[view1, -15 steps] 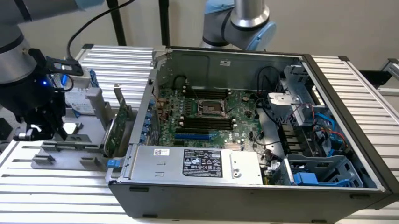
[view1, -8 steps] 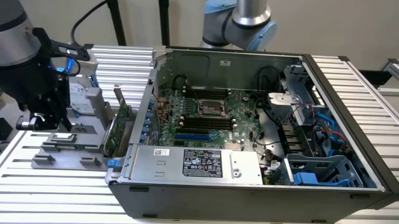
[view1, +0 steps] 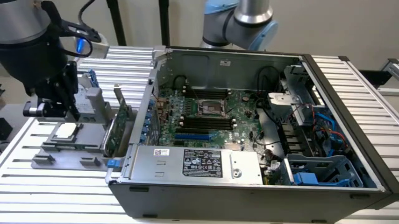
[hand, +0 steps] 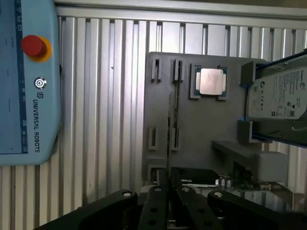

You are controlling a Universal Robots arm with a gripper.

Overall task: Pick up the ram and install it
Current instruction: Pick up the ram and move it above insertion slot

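The ram (hand: 170, 112) is a thin green stick held in my gripper above the grey fixture plate (hand: 201, 129). My gripper (hand: 171, 196) is closed on the stick, holding it clear of the slot holders. In the exterior view the gripper (view1: 55, 108) sits low over that fixture plate (view1: 59, 156), at the exterior view's left of the open computer case (view1: 249, 186). Inside the case the motherboard shows its black memory slots (view1: 206, 122).
On the fixture lie a CPU (hand: 211, 80) and a hard drive (hand: 283, 96), and a large green expansion card (view1: 121, 122) stands beside the case wall. A blue teach pendant (hand: 29, 81) rests on the slatted aluminium table (hand: 110, 105). A second robot arm (view1: 246, 21) stands behind the case.
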